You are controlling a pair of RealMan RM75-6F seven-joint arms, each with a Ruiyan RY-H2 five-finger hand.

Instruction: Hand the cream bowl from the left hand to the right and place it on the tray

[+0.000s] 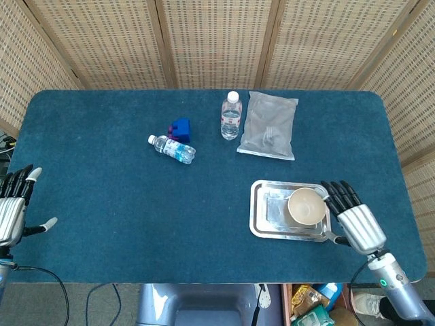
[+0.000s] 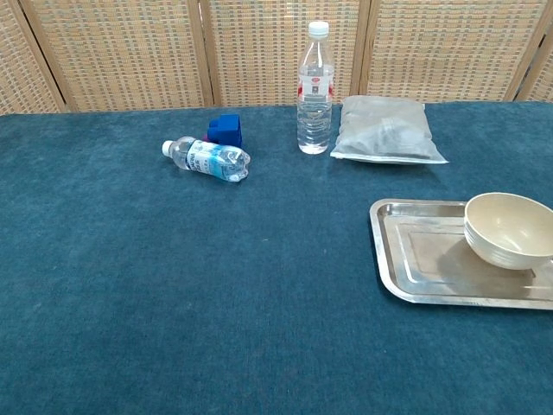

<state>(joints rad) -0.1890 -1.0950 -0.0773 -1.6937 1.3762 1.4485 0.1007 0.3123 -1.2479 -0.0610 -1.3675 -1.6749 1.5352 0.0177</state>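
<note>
The cream bowl (image 1: 306,206) sits upright on the right half of the metal tray (image 1: 269,221), in the lower right of the head view; the chest view shows it at the right edge of the frame, resting on the tray's floor (image 2: 432,264). The right hand (image 1: 355,219) hovers just beside the tray's right rim, fingers spread and flat, grasping nothing; its dark fingertips (image 1: 333,191) come close to the bowl's rim, but the head view does not settle whether they touch. The left hand (image 1: 12,208) is at the far left edge of the head view, over the table's left edge, fingers apart and empty. Neither hand shows in the chest view.

Toward the upper middle of the blue table (image 1: 122,190) stands an upright water bottle (image 2: 314,87) with a white cap and a red-and-white label; its print is too small to read. Just right of it lies a grey sealed pouch (image 2: 384,130), flat. Left of the upright bottle, a small water bottle (image 2: 206,158) lies on its side with a blue label, also unreadable, and a blue block (image 2: 226,129) sits just behind it. A wicker screen (image 2: 130,52) fills the top of both views.
</note>
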